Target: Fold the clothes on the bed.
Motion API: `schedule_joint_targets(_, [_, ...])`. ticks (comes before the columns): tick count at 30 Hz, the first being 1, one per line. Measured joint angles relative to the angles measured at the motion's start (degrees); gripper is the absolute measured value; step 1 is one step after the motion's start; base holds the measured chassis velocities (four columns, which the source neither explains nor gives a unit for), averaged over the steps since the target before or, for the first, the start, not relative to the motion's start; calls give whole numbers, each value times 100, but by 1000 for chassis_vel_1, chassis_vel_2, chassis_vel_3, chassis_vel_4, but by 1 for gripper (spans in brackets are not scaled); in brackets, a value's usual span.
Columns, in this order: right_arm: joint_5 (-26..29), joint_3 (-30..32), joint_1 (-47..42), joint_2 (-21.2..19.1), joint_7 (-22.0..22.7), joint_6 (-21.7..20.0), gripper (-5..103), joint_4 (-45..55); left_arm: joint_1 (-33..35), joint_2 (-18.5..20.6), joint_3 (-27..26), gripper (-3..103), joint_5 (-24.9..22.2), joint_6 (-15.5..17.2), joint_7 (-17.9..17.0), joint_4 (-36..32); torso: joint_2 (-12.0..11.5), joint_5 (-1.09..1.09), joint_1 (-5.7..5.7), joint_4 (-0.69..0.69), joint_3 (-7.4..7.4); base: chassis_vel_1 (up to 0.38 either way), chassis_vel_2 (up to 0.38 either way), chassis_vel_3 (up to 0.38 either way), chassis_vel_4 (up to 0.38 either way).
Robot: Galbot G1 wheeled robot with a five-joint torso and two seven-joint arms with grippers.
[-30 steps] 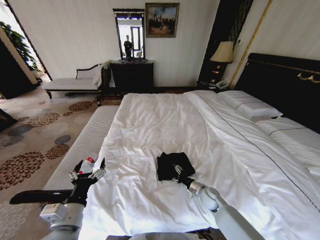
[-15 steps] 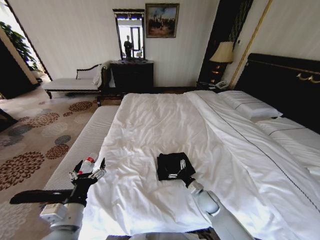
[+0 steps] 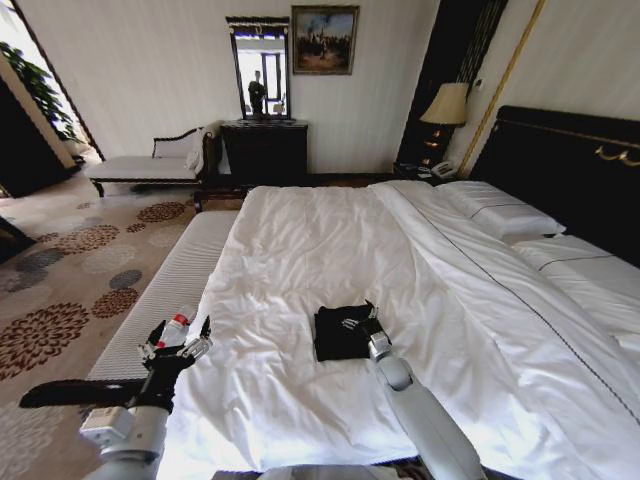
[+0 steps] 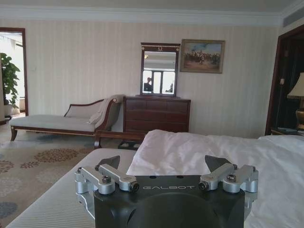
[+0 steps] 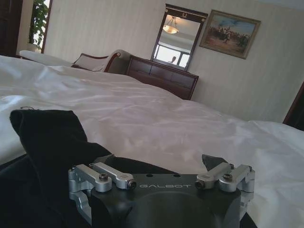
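Your black T-shirt (image 3: 343,333) lies as a small, compact bundle on the white duvet of the bed (image 3: 320,250), near the foot end and about midway across. Judging by that tight shape, you are late in the fold, pressing or tidying the last layer rather than starting one.

Your right gripper (image 3: 366,322) sits over the bundle's right edge, at or just above the cloth. In the right wrist view its jaws stand spread, with the black fabric (image 5: 42,142) rising just beside the right gripper (image 5: 159,164) and nothing pinched between them.

Your left gripper (image 3: 175,342) hangs off the bed's left side, jaws spread and empty, well apart from the shirt.

Next, you probably need to check the bundle's edges for loose flaps, then lift the right arm straight up so the jaws do not drag the top layer open.
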Motion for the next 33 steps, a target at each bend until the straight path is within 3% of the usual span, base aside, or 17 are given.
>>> schedule_joint_targets(9, [-565,-163,-221,170,-116,122,100,112,0,0,0,100,0,0,0,0,0,1,0,1,0,0,0,0,0])
schedule_joint_targets(11, [-442,-164,-354,169,-203,102,100,392,0,0,0,100,0,0,0,0,0,0,0,0,0,0,0,0,0])
schedule_joint_targets(14, [178,52,-425,208,-135,-132,100,921,0,0,0,100,0,0,0,0,0,0,-1,2,-1,0,0,0,0])
schedule_joint_targets(19, [504,415,-247,82,-16,-266,100,821,0,0,0,100,0,0,0,0,0,-1,-1,1,-1,0,0,0,0])
schedule_joint_targets(25, [487,415,-136,4,11,-186,100,168,0,0,0,100,0,0,0,0,0,1,0,0,0,0,0,0,0])
schedule_joint_targets(33, [173,239,-359,185,-64,6,100,76,0,0,0,100,0,0,0,0,0,0,-2,0,-1,0,0,0,0])
